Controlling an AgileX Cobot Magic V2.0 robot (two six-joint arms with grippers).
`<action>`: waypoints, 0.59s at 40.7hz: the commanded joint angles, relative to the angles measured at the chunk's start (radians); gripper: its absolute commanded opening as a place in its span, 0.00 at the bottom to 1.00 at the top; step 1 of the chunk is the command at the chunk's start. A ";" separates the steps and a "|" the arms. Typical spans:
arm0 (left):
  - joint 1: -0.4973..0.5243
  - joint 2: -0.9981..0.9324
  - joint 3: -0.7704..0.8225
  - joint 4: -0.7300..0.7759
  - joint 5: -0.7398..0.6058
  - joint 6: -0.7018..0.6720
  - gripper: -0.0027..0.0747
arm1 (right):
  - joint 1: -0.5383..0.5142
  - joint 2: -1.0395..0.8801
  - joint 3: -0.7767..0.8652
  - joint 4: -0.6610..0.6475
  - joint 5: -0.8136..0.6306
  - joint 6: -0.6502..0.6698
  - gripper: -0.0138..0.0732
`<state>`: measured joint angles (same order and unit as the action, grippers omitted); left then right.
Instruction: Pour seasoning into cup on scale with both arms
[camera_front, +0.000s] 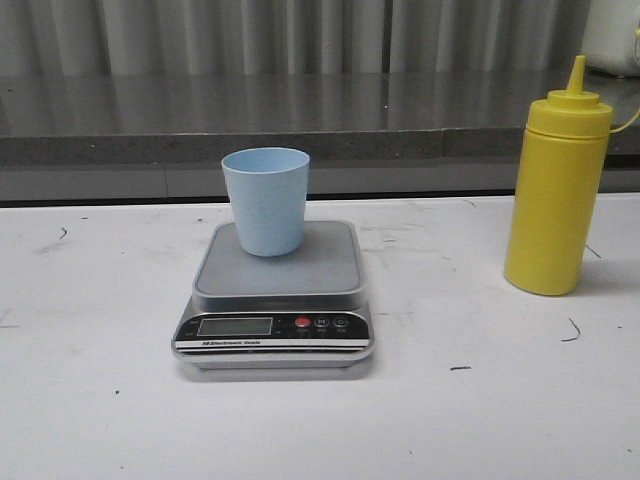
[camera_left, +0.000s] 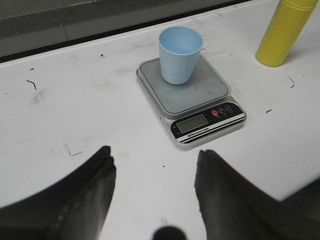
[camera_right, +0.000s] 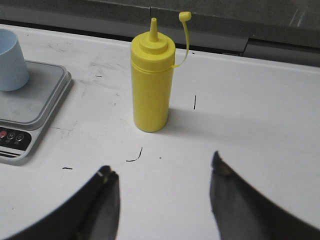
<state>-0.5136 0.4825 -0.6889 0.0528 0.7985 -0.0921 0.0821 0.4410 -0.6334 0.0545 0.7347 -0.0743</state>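
Note:
The pale blue cup (camera_front: 266, 200) stands upright on the far part of the silver-grey scale (camera_front: 277, 292) at the table's middle. The yellow seasoning bottle (camera_front: 556, 190) stands upright to the right, its small cap hanging open on its tether. Neither arm shows in the front view. In the left wrist view my left gripper (camera_left: 155, 160) is open and empty, above the table short of the scale (camera_left: 200, 102) and cup (camera_left: 179, 55). In the right wrist view my right gripper (camera_right: 162, 170) is open and empty, short of the bottle (camera_right: 151, 82).
A grey ledge (camera_front: 300, 130) runs along the table's far edge behind the scale and bottle. The white table (camera_front: 100, 400) carries small dark scuff marks.

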 joint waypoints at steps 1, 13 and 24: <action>-0.007 0.005 -0.027 -0.001 -0.073 -0.007 0.51 | 0.000 0.003 -0.031 -0.008 -0.066 -0.012 0.39; -0.007 0.005 -0.027 -0.001 -0.107 -0.007 0.51 | 0.000 0.003 -0.031 -0.008 -0.065 -0.012 0.02; -0.007 0.005 -0.027 -0.012 -0.128 -0.007 0.51 | 0.000 0.003 -0.031 -0.009 -0.061 -0.011 0.02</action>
<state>-0.5136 0.4825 -0.6889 0.0504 0.7616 -0.0921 0.0821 0.4410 -0.6334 0.0545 0.7347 -0.0743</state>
